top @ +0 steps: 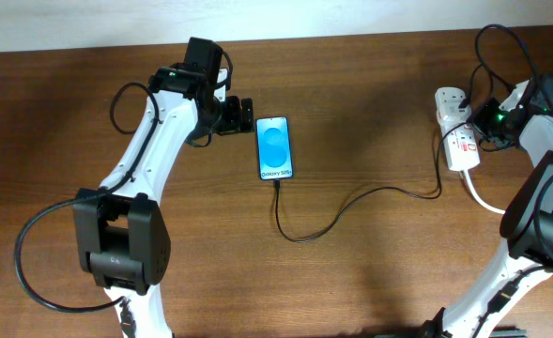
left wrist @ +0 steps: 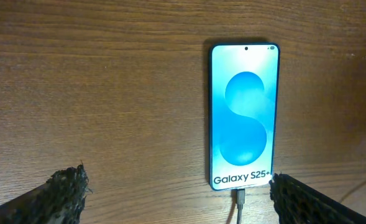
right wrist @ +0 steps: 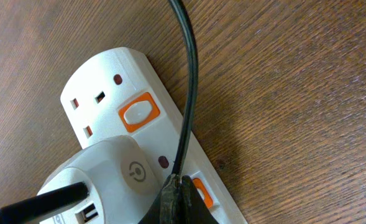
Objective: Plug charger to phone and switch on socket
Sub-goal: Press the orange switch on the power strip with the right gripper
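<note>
The right gripper (right wrist: 178,198) is sitting clenched, tips together, right beside an orange switch (right wrist: 204,193) on the socket (right wrist: 102,74). It is risking a slide onto the black cable (right wrist: 189,74) touching it, leaving power off. The left gripper (left wrist: 178,182) is hanging released, with the phone (left wrist: 243,115) just ahead and the charger (left wrist: 239,200) plugged in. I am counting one phone, one charger, one socket and two switches.

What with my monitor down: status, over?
Left pincer open, phone ahead. Right pincer shut, tip at socket switch. Charger seated in phone. Nothing in the way.
</note>
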Robot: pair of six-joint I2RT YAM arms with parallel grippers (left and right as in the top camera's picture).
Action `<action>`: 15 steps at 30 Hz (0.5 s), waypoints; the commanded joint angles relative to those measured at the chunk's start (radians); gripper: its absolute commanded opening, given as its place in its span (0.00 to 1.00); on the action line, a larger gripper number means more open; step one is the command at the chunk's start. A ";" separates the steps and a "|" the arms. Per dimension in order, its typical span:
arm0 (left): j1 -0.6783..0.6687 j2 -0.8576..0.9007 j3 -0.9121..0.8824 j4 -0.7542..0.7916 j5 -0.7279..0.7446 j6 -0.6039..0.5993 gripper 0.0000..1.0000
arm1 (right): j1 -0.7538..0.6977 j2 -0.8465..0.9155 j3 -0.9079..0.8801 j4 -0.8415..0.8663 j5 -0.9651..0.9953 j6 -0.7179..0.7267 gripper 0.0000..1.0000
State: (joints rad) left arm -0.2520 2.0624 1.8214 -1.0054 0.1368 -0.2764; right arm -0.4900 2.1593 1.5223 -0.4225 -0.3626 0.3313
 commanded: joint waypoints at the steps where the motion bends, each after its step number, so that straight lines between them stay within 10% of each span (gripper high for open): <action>1: 0.003 -0.013 0.008 0.002 -0.027 0.001 0.99 | 0.014 0.035 0.014 -0.002 0.004 -0.012 0.04; 15: 0.003 -0.013 0.008 0.001 -0.029 0.001 0.99 | 0.058 0.039 0.014 -0.067 -0.100 -0.009 0.04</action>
State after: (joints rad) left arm -0.2520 2.0624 1.8214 -1.0058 0.1219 -0.2764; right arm -0.4900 2.1685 1.5364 -0.4580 -0.3855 0.3325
